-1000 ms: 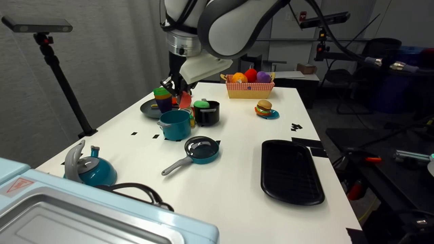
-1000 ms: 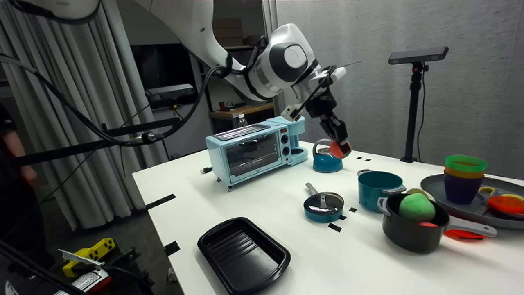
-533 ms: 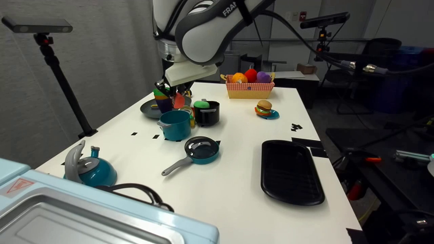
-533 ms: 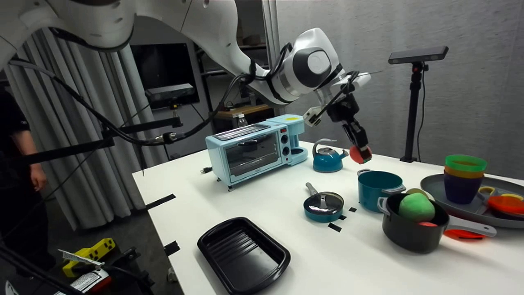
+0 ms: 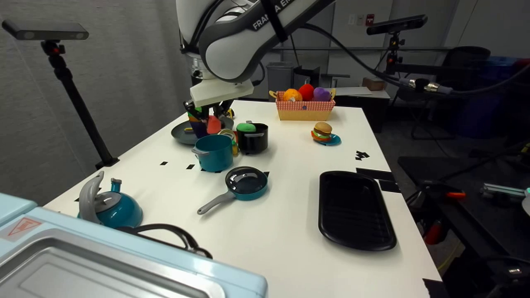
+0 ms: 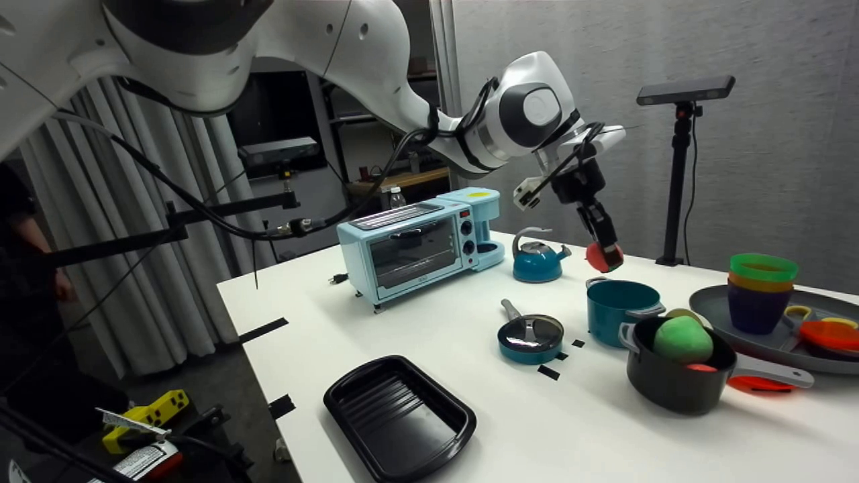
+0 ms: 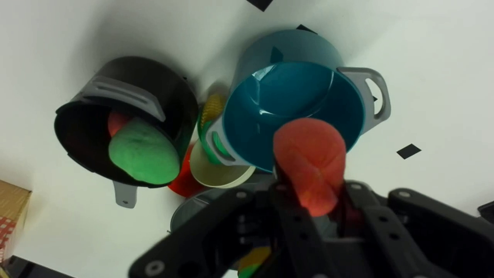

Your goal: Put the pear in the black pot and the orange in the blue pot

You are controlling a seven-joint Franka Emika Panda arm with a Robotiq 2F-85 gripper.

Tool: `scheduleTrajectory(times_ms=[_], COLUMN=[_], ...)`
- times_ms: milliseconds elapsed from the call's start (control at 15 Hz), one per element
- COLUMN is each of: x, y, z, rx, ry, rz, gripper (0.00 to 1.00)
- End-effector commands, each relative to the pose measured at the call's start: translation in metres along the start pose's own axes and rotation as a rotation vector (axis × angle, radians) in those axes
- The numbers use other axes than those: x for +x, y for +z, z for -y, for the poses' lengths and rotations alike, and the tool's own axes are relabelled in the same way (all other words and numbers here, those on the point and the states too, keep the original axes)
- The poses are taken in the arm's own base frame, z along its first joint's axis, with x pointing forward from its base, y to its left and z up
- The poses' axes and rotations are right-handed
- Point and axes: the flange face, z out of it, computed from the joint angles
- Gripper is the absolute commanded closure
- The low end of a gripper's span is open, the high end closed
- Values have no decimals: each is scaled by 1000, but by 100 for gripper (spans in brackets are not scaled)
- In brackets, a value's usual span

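My gripper is opening around a soft reddish fruit, which also shows in both exterior views. In the wrist view the fruit overlaps the near rim of the open blue pot; in an exterior view it is above that pot's far handle. The black pot stands beside the blue pot and holds a green fruit, perhaps the pear, with a reddish piece under it. An orange-coloured round fruit lies in a basket.
The checked basket also holds a red and a purple item. Stacked cups stand on a grey plate. A lidded pan, kettle, toaster oven, black tray and toy burger are around.
The arm has carried the reddish fruit closer to the blue pot, rightward and slightly down in an exterior view. The grip has begun to open; the pots have not moved.
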Motion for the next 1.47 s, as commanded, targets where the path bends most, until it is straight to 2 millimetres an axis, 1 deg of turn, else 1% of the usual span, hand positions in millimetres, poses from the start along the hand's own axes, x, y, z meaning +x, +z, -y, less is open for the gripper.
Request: scheduleTrajectory(times_ms=[0,133,400,733,1000,1067,1133,1333,1400], x=[10,12,14,17,18,-9,-12,-29,-39], y=[4,4,5,6,8,-9,-11,-18,-32], z=[8,10,13,15,19,20,20,24,19], rx=[-1,-3,-2,4,37,42,48,71,72], ry=[33,32,26,-2,-60,-90,-109,-197,-217], rz=[15,19,17,14,18,18,18,49,55], gripper=[45,29,1,0,0,0,0,0,0])
